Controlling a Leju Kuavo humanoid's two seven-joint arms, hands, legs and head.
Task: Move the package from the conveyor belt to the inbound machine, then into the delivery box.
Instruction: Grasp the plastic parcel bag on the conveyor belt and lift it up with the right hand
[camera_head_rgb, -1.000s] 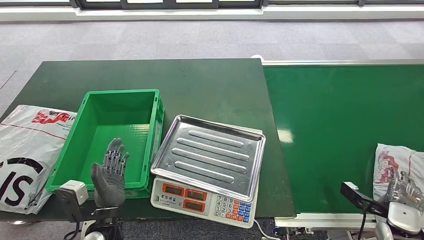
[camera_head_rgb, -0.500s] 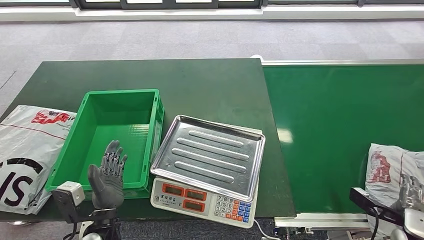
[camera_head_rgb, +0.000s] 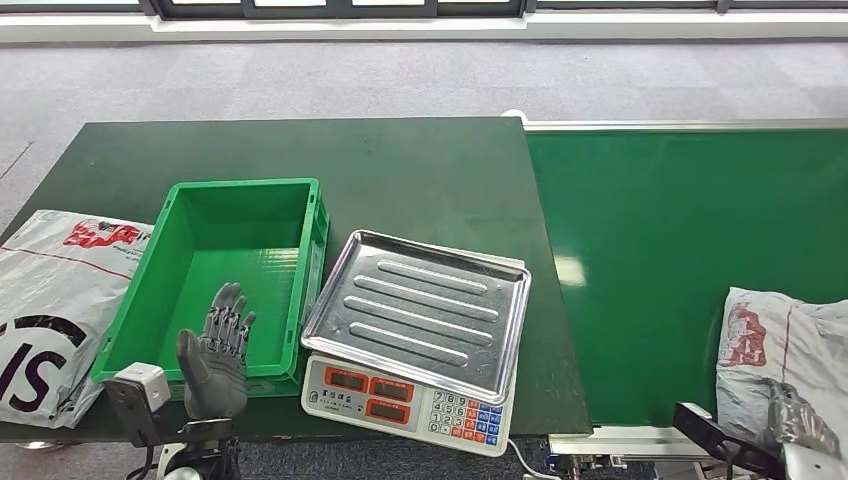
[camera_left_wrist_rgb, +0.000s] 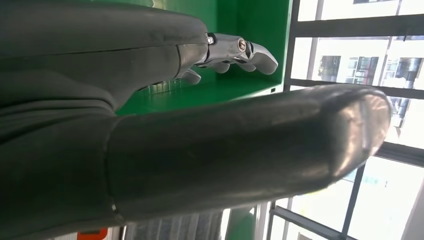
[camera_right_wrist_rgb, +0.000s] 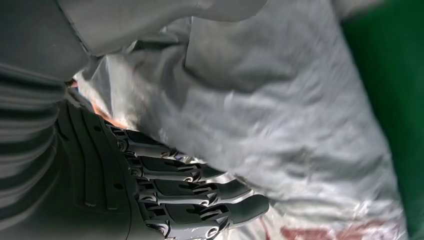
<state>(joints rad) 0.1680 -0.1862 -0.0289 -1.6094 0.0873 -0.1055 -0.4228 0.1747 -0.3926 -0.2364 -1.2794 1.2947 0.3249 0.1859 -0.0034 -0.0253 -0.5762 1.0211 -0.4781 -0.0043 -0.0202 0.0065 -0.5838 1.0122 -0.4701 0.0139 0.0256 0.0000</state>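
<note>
We see the belt (camera_head_rgb: 680, 270) at right, beside the table (camera_head_rgb: 300, 160) bearing a green box (camera_head_rgb: 180, 250), a scale (camera_head_rgb: 420, 320) and a spare bag (camera_head_rgb: 50, 290) at its left edge. The package (camera_head_rgb: 785, 345) lies on the belt's near right corner. Our right hand (camera_head_rgb: 800, 420) reaches it, fingers (camera_right_wrist_rgb: 200, 195) against the plastic; whether it grips we cannot tell. Our left hand (camera_head_rgb: 215, 350) hovers released, fingers apart, over the box's near wall.

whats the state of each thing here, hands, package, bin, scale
left robot hand: empty, fingers apart, raised at the bin's near edge
right robot hand: fingers against the package, grip unclear
package: lying on the conveyor belt
green bin: empty
scale tray: empty
bag: flat on table, beside bin
</note>
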